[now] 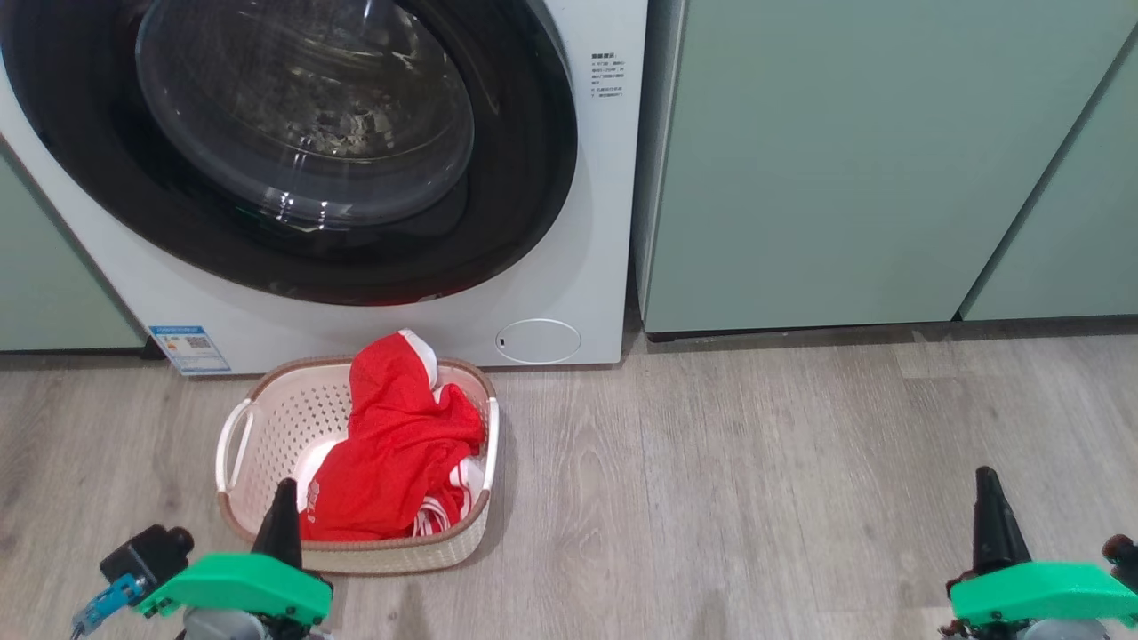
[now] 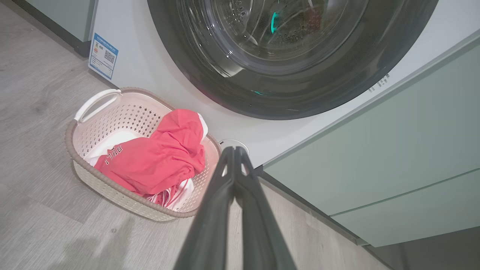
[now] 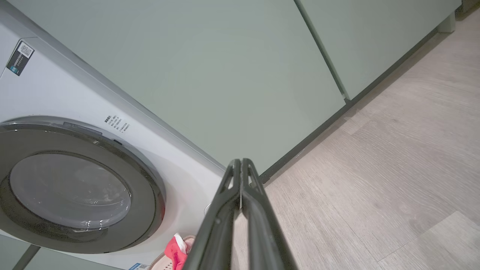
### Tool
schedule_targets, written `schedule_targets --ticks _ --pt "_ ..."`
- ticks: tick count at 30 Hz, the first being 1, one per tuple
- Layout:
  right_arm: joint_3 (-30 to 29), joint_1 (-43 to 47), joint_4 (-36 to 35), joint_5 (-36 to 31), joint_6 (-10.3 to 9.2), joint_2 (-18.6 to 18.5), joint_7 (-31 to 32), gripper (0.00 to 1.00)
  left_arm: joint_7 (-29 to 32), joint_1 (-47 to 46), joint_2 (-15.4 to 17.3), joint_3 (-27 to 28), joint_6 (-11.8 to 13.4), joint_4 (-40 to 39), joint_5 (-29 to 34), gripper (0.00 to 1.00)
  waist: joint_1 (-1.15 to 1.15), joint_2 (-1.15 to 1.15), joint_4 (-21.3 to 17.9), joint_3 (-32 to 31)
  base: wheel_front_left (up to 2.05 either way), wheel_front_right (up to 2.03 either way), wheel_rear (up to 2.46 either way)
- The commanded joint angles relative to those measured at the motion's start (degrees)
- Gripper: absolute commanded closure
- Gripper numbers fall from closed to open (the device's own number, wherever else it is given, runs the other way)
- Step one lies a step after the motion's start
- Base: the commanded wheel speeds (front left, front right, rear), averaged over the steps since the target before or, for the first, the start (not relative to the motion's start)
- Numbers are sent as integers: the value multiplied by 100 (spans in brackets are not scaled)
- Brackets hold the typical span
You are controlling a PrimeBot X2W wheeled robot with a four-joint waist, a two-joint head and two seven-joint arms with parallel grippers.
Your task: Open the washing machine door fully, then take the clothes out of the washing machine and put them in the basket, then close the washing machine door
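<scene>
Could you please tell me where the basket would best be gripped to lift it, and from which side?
Probably the white side handle at the left end of the basket, approached from above by the left gripper, opened first. That handle arches clear of the perforated wall, leaving a gap for a finger, and the clothes lie toward the other end.

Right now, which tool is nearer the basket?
The left tool: in the head view its shut tip sits by the basket's near rim, while the right tool is far off to the side over the wood floor.
</scene>
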Motion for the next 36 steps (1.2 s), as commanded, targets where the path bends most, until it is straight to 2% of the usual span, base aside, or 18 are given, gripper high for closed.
schedule_targets --ticks 1,36 --pt "11 -306 -232 195 -2 -40 77 100 43 -285 25 123 2 -238 -182 100 0 0 2 5 0 0 0" --pt "-112 -448 -393 2207 -4 -47 650 100 610 -291 -48 223 4 -812 -2178 100 0 0 24 99 0 0 0"
